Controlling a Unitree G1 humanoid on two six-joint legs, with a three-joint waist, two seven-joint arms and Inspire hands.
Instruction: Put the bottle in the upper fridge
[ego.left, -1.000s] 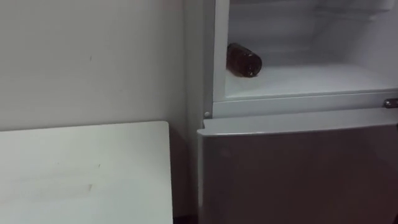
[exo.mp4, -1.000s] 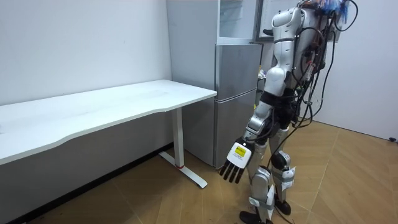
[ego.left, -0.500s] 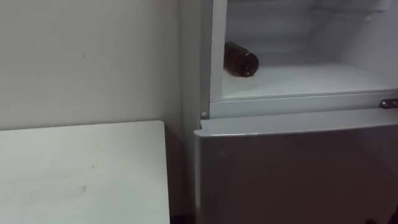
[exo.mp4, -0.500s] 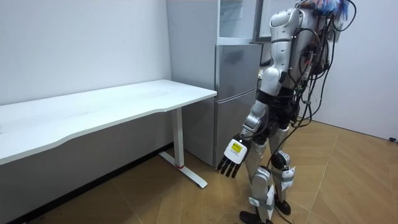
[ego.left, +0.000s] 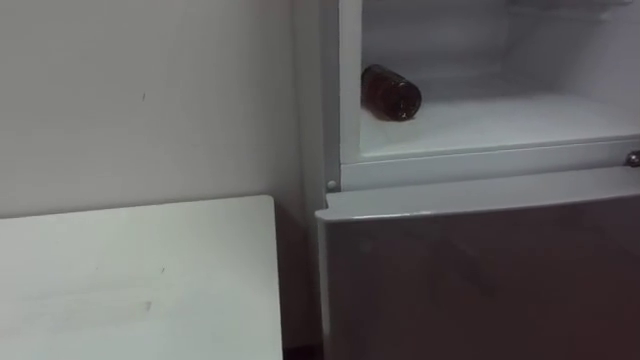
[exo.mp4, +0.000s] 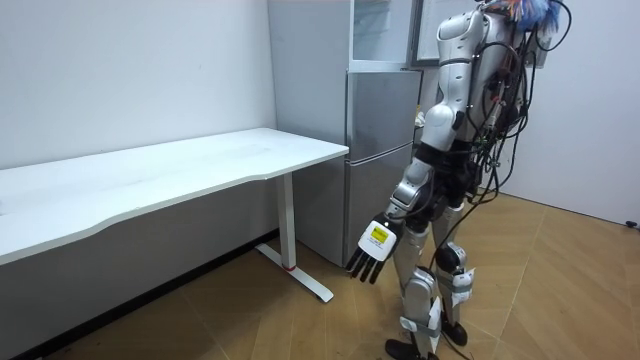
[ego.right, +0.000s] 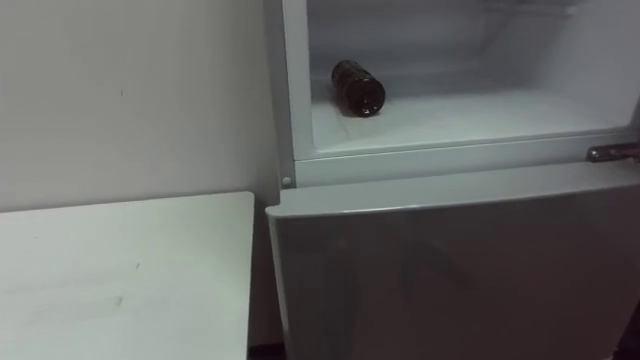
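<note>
One dark brown bottle (ego.left: 391, 93) lies on its side on the white shelf (ego.left: 500, 122) of the upper fridge compartment (ego.left: 349, 90), which stands open. In the left eye view it sits at about 1 o'clock from the centre, near the compartment's 9 o'clock side. Its round end is turned toward the camera, and the rest of its body runs back toward 11 o'clock. It rests on the shelf by its own weight. Whether it touches the side wall cannot be told.

Below the compartment, at 5 o'clock, the grey lower door (ego.left: 480, 270) is shut. A small metal fitting (ego.left: 633, 158) shows at 3 o'clock, on the edge just above that door. A white table (ego.left: 130, 285) fills the 8 o'clock part, its corner just beside the fridge with a dark gap between them. A pale wall (ego.left: 150, 90) rises at 10 o'clock.

In the room view the robot stands upright on the wooden floor (exo.mp4: 560, 290), close before the fridge (exo.mp4: 375, 150), at about 2 o'clock. Its left hand (exo.mp4: 370, 252) hangs low at its side, at 5 o'clock from the centre. The fingers are straight and slightly spread, pointing down toward 7 o'clock, and they hold nothing. The table stretches from 9 o'clock to the middle of that view.
</note>
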